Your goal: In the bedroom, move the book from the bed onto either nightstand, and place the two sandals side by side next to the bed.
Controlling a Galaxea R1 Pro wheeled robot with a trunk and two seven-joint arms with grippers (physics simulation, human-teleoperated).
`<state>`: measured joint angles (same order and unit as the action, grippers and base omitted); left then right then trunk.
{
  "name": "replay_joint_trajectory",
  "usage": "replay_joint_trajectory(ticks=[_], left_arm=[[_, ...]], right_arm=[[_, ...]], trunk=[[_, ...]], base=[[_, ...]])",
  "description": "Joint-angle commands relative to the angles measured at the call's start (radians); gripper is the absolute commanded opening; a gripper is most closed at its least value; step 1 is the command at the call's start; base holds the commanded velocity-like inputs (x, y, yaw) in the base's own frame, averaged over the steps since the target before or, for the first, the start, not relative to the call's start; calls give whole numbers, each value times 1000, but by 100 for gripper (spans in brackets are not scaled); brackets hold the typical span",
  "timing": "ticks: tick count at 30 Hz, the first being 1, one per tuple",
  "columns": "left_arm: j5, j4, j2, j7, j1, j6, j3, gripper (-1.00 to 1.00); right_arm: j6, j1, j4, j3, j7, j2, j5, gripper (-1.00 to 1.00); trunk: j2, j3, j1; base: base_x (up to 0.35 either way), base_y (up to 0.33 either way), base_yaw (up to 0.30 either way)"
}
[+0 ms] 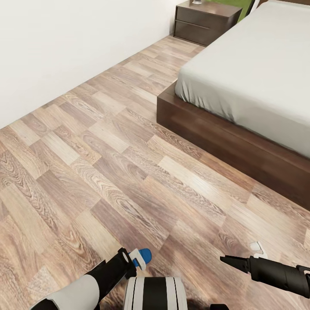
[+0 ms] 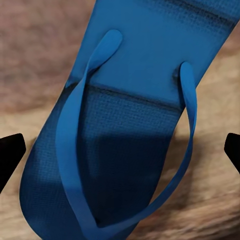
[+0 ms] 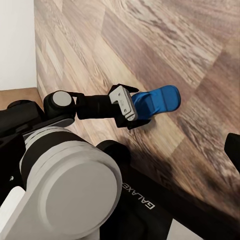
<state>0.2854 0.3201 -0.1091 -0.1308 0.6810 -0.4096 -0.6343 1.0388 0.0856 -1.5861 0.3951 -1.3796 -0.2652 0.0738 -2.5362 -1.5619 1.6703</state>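
Fingers of the left gripper [image 1: 137,261] are wide open around one end of a bright blue flat flip-flop sandal [image 1: 143,255], lying on the wood-plank floor [image 1: 107,172] in front of the robot's white-and-black trunk [image 1: 155,293]. In the left wrist view the sandal [image 2: 130,125] runs lengthwise between two black fingertips [image 2: 10,155] at the frame edges, thin toe straps facing the camera, blurred floor behind it. Right wrist view confirms it: the grey-and-black left gripper [image 3: 131,107] is open over the sandal's [image 3: 157,101] near end, rest of the sole lying on the planks.

Right gripper [image 1: 230,261] hangs low over the floor on its black arm, carrying nothing. Jaw gap: cannot tell, only a dark pointed tip shows.

Large low dark-brown wooden platform bed [image 1: 224,137] with smooth light-grey mattress sits ahead on the right, well apart from the sandal. Low dark-brown wooden drawer nightstand [image 1: 206,20] stands beside its far end, against the white wall [image 1: 64,47].
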Motion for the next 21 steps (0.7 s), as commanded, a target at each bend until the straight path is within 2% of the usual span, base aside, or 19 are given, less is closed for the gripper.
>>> replay_joint_trajectory(ticks=[1, 21], left_arm=[[11, 2, 0, -6, 0, -5, 0, 100], [11, 0, 0, -2, 13, -7, 1, 100]], right_arm=[[8, 0, 0, 0, -1, 0, 3, 100], [8, 0, 0, 0, -1, 0, 3, 100]], trunk=[[0, -1, 0], [0, -1, 0]], base=[[0, 0, 0], [0, 0, 0]])
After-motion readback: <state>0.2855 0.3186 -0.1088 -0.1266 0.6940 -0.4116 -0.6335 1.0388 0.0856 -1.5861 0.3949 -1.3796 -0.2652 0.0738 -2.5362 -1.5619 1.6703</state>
